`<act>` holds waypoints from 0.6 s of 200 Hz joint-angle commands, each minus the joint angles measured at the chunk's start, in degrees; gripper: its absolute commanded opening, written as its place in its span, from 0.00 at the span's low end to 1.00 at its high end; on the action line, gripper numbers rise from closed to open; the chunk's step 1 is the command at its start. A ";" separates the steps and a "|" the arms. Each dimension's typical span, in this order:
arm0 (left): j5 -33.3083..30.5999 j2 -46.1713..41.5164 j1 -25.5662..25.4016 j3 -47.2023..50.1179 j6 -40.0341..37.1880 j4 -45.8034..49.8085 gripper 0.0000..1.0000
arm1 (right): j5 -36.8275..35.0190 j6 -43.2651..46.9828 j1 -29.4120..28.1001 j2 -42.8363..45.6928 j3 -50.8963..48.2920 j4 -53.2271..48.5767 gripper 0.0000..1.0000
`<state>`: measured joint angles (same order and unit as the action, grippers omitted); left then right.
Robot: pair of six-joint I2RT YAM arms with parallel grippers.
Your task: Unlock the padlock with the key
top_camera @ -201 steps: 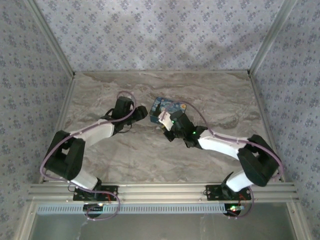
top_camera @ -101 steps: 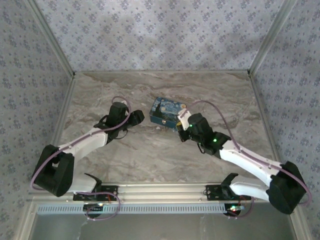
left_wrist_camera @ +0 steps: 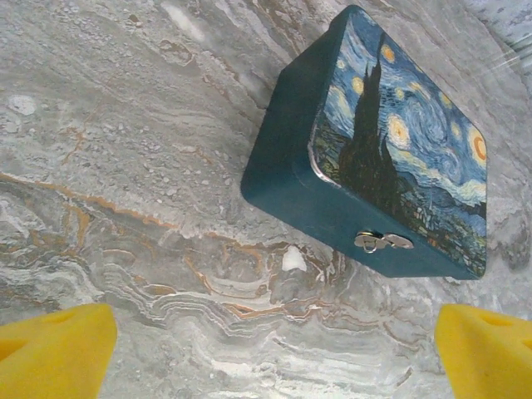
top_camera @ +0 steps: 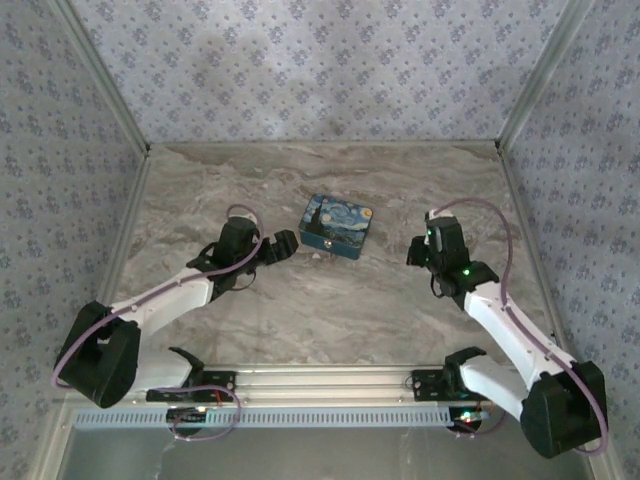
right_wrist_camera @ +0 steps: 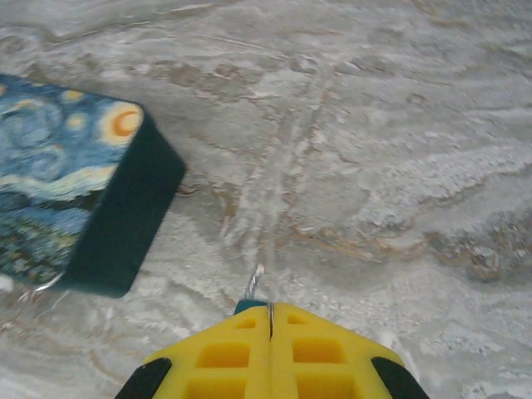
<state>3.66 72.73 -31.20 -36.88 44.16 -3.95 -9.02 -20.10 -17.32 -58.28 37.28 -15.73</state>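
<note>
**Padlock on the tin's front, key in the right fingers**

The tiny silvery padlock [left_wrist_camera: 382, 242] hangs on the front wall of the blue-and-yellow swirl-painted tin [left_wrist_camera: 391, 141], which lies flat on the marbled surface [left_wrist_camera: 125, 166]. The left fingers [left_wrist_camera: 58, 349] are released and spread wide, facing the tin's lock side. Off to the tin's right, the right fingers [right_wrist_camera: 224, 353] are clenched on the key [right_wrist_camera: 253, 284], whose metal tip pokes out.

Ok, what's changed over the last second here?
The right gripper, shut on the key, pulled away from the tin and swung off to the right. The left gripper backed off a little and opened wide. The tin stayed where it was, with the padlock on its front side.
</note>
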 commanded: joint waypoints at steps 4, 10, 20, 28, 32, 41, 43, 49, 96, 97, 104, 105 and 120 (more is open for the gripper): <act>-2.05 -1.54 -0.25 0.14 -0.09 -0.19 0.98 | 0.68 -4.44 2.78 -3.34 0.18 0.31 0.00; -2.16 -1.62 -0.24 0.15 -0.11 -0.12 0.98 | 1.13 -5.02 3.38 -4.17 0.08 0.97 0.00; -2.22 -1.54 -0.24 0.14 -0.02 -0.10 0.98 | 1.74 -6.38 4.32 -5.56 0.29 1.29 0.00; -2.27 -1.45 -0.26 0.07 0.05 0.11 0.98 | 1.89 -7.07 4.85 -6.46 0.25 1.95 0.00; -2.21 -1.46 -0.24 0.06 0.07 0.16 0.98 | 1.81 -7.46 5.04 -6.84 0.16 2.29 0.00; -2.33 -1.47 -0.26 0.08 0.21 0.25 0.98 | 2.29 -8.09 5.53 -7.70 0.08 2.94 0.00; -2.40 -1.46 -0.24 0.13 0.26 0.25 0.98 | 2.43 -8.11 5.65 -7.89 0.01 3.15 0.00; -2.43 -1.53 -0.26 0.20 0.39 0.17 0.98 | 2.40 -8.25 5.98 -8.36 -0.03 3.73 0.00; -2.62 -1.39 -0.22 0.67 0.84 -0.29 0.98 | 3.39 -9.43 8.84 -13.37 -0.11 5.13 0.00; -2.66 -1.38 -0.24 0.72 0.84 -0.33 0.98 | 3.43 -9.48 8.95 -13.45 -0.15 5.20 0.00; -2.69 -1.36 -0.17 0.76 0.92 -0.32 0.98 | 3.59 -9.59 9.46 -13.93 -0.48 5.59 0.00; -2.69 -1.36 -0.18 0.72 0.92 -0.34 0.98 | 3.62 -9.69 9.57 -14.04 -0.51 5.60 0.00; -2.85 -1.37 -0.20 0.85 0.98 -0.49 0.98 | 4.00 -10.17 10.80 -15.32 -0.97 6.29 0.00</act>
<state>1.91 72.42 -31.20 -36.14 44.62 -4.01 -5.96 -28.14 -8.27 -72.18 37.26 -11.49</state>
